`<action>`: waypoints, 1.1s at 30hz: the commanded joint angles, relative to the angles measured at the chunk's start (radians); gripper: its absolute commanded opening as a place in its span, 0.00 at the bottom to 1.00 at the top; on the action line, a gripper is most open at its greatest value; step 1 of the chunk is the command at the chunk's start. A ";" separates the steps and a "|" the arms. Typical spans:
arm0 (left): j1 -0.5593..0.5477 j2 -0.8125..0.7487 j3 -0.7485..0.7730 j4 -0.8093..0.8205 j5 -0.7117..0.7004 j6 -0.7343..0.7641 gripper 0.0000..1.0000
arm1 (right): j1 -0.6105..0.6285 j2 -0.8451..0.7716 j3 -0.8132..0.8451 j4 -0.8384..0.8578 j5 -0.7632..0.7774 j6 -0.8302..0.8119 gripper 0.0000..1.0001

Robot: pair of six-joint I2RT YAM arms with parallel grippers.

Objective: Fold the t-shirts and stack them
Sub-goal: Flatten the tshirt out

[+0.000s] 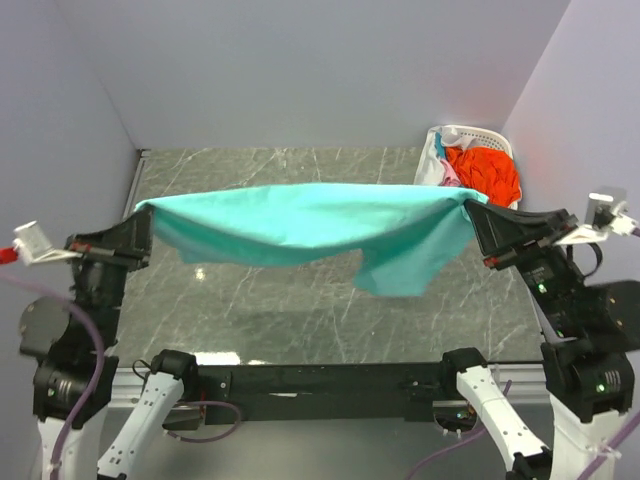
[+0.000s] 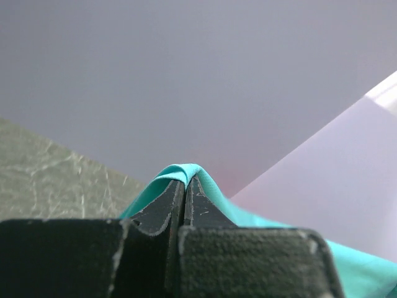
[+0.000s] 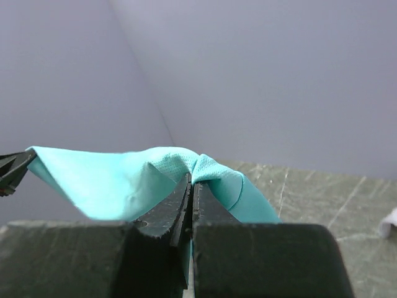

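A teal-green t-shirt point(image 1: 300, 225) hangs stretched in the air between my two grippers, above the grey marble table point(image 1: 290, 310). One sleeve point(image 1: 400, 268) droops below its right half. My left gripper point(image 1: 143, 215) is shut on the shirt's left corner point(image 2: 183, 172), and the cloth folds over the closed fingertips. On the right corner point(image 3: 198, 164) my right gripper point(image 1: 467, 210) is likewise shut, the fabric bunched over its tips. More t-shirts, orange-red point(image 1: 485, 172) with bits of pink and blue, lie piled in the white basket point(image 1: 470, 135) at the back right.
Grey walls enclose the table on the left, back and right. The basket fills the back right corner. A dark rail point(image 1: 320, 378) with the arm bases runs along the near edge. The far tip of the left gripper point(image 3: 12, 169) shows at the right wrist view's left edge.
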 commanded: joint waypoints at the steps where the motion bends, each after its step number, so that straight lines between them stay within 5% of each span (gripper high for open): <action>1: 0.000 -0.026 0.037 0.039 -0.024 0.039 0.01 | -0.003 0.002 0.049 -0.034 -0.049 -0.010 0.00; 9: 0.002 0.068 -0.023 0.036 -0.136 0.027 0.02 | -0.003 0.112 0.020 0.040 -0.043 -0.009 0.00; 15: 0.008 0.410 -0.084 -0.015 -0.408 -0.021 0.06 | -0.009 0.375 -0.117 0.170 0.028 -0.041 0.00; 17: 0.045 0.581 -0.092 0.016 -0.391 -0.010 0.15 | -0.018 0.511 -0.149 0.253 0.023 -0.062 0.00; 19: 0.075 0.757 -0.086 0.071 -0.298 0.001 0.56 | -0.034 0.678 -0.117 0.270 0.020 -0.067 0.02; 21: 0.127 0.871 -0.042 0.073 -0.236 -0.007 0.92 | -0.035 0.795 -0.063 0.250 0.049 -0.078 0.26; 22: 0.141 0.967 -0.020 0.039 -0.222 -0.015 0.99 | -0.035 0.895 -0.005 0.220 0.060 -0.087 0.35; 25: 0.186 1.071 0.061 -0.032 -0.176 -0.032 0.99 | -0.034 1.028 0.117 0.093 0.092 -0.114 0.73; 29: 0.186 1.050 0.019 -0.015 -0.149 -0.039 1.00 | -0.017 1.007 0.072 0.095 0.144 -0.119 0.85; 33: 0.184 1.015 -0.034 -0.049 -0.147 -0.051 0.99 | 0.006 0.932 -0.008 0.084 0.178 -0.122 0.86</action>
